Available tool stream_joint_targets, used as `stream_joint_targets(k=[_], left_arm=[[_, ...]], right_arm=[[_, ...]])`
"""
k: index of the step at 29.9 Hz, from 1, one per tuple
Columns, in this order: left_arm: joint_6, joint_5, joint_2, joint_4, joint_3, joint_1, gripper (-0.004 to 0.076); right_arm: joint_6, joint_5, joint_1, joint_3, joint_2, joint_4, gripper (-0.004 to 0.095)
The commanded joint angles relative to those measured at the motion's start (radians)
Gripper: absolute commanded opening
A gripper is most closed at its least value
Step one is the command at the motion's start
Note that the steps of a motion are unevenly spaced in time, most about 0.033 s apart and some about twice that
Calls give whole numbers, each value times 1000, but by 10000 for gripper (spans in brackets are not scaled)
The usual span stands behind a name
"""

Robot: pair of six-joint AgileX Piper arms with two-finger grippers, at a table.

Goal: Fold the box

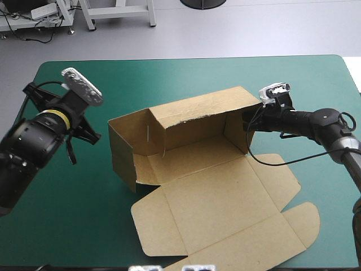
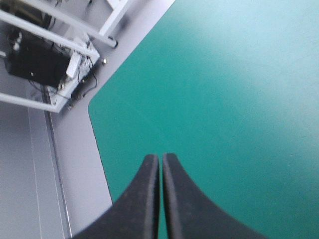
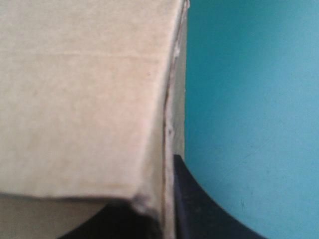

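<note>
The brown box stands mid-table with its opening facing the front. Its back wall and both end walls are raised, and the lid lies flat toward the front edge. My right gripper is at the top of the box's right end wall. In the right wrist view the brown box fills the space ahead, with its wall edge held in the right gripper; one black finger shows outside the wall. My left gripper hangs left of the box, apart from it. In its own view the left gripper is shut and empty.
Bare teal-green cover lies left of and in front of the box. The left wrist view shows the cover and the table's rounded far-left corner, with floor beyond.
</note>
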Motion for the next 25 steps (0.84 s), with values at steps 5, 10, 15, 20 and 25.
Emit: stream_joint_targets(k=[5, 10, 15, 20, 25], left_arm=[[322, -150, 55, -408, -32, 440, 18], [380, -149, 126, -472, -32, 556, 18], [383, -149, 185, -480, -32, 563, 18], [434, -149, 203, -548, -32, 563, 17], [435, -143, 203, -563, -32, 563, 17]], right_arm=[[287, 104, 2, -20, -185, -280, -4], [454, 194, 2, -20, -257, -475, -4], [592, 302, 2, -59, -267, -606, -4], [620, 286, 2, -135, -228, -663, -4], [617, 284, 2, -249, -129, -644, -4]])
